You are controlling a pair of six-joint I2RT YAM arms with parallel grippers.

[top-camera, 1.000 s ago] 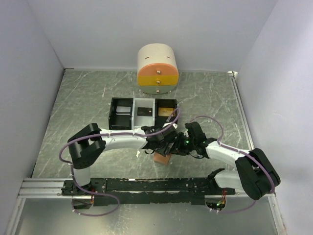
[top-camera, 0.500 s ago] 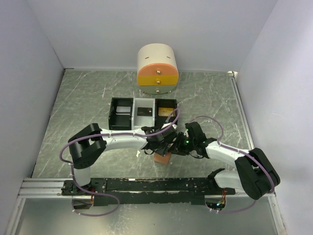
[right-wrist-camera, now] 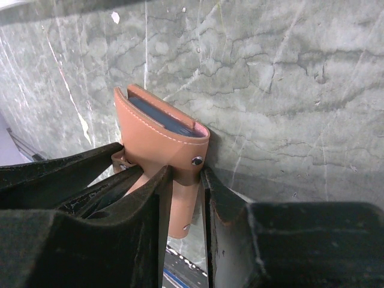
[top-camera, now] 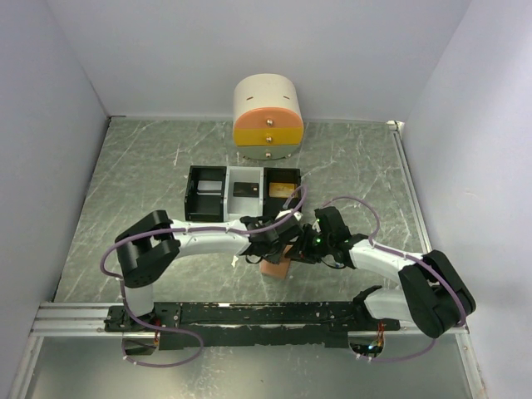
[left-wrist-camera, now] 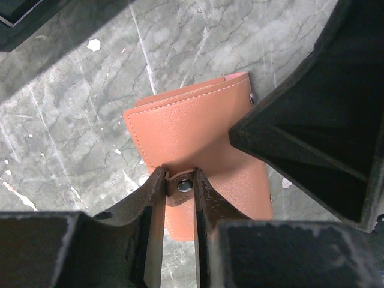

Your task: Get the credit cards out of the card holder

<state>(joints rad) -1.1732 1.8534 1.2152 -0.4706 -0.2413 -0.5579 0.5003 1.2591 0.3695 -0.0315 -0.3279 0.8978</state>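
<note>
Claws gripped the small tan-brown leather card holder [top-camera: 274, 268] from both sides on the grey marbled tabletop [top-camera: 141, 174], between the black-and-white compartment trays [top-camera: 243, 193] and the arms' bases. The left claw [left-wrist-camera: 179, 180] was pinched on its little snap tab, and the right claw [right-wrist-camera: 186, 174] was clamped on its studded edge.

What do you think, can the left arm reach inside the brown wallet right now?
Probably not yet. The card holder looks folded shut, and the left pincer is itself pinching the snap tab, while the right pincer grips it too. The flap needs opening first.
</note>
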